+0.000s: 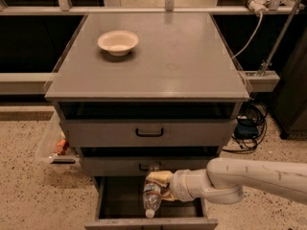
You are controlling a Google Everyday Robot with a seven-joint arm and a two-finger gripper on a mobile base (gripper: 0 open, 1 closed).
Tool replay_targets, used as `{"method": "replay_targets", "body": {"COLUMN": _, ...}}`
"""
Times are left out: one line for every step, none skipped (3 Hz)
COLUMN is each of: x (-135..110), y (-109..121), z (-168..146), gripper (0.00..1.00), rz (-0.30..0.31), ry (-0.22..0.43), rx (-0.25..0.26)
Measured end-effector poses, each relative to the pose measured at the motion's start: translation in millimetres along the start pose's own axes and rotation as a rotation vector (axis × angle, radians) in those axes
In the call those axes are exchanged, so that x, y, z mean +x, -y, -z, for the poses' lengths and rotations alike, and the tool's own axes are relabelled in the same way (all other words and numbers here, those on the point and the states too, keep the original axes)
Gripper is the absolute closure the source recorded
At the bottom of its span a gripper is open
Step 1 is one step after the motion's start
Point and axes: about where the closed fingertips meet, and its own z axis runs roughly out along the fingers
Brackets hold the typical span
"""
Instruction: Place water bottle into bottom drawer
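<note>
The water bottle (150,200) hangs cap-down over the open bottom drawer (102,200), with its cap close to the drawer's front lip. The gripper (157,188) reaches in from the right, just under the middle drawer (115,166), jaws clamped on the bottle's upper body. A good release would probably come low inside the well and back from the lip, so the light bottle cannot tip out

Text: none legible anywhere.
Bottle label: band on water bottle (150,201), no words readable.
Gripper: gripper (161,187) at cabinet front, clamped on water bottle, over open bottom drawer (120,200).
</note>
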Motion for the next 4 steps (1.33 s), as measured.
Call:
{"method": "replay_targets", "body": {"x": -23.1, "y": 30.2, "z": -34.6, "gripper": 1.00, "rz": -0.118, "ry": -0.011, "rx": 0.023}}
{"method": "replay_targets", "body": {"x": -37.8, "y": 65.1, "z": -55.9, "gripper": 1.00, "rz": -0.231, "ry": 0.008, "rx": 0.054}}
{"method": "replay_targets", "body": {"x": -33.6, "y": 63.5, "z": -56.2, "gripper": 1.00, "rz": -0.219, "ry": 0.003, "rx": 0.054}}
{"method": "replay_targets", "body": {"x": -47.2, "y": 80.5, "z": -70.6, "gripper": 1.00, "rz": -0.267, "ry": 0.029, "rx": 0.078}}
